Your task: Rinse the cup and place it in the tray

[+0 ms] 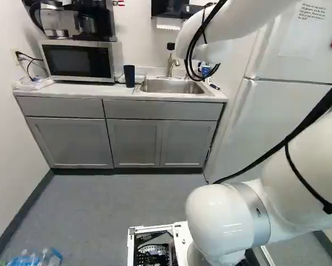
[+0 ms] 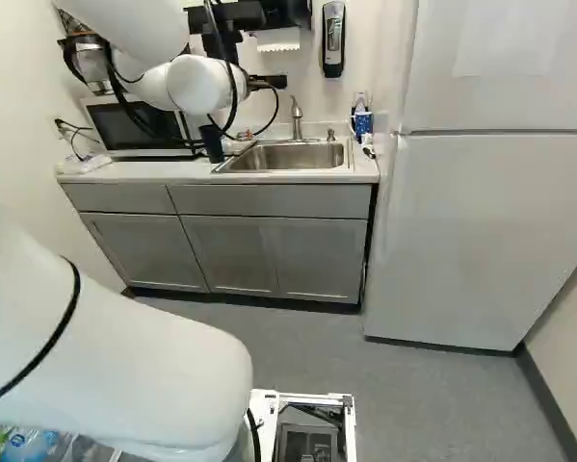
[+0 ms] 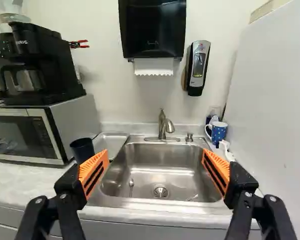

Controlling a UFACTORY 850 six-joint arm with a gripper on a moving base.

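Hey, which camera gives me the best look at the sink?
The wrist view. It looks down into the sink from close by, so even the drain shows. Both base views show the sink from farther off and at a shallower slant, and the drain can't be made out in either.

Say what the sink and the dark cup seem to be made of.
The sink looks like brushed stainless steel: grey metal with soft reflections. The dark cup could be plastic or coated metal; its smooth, plain side leaves that open.
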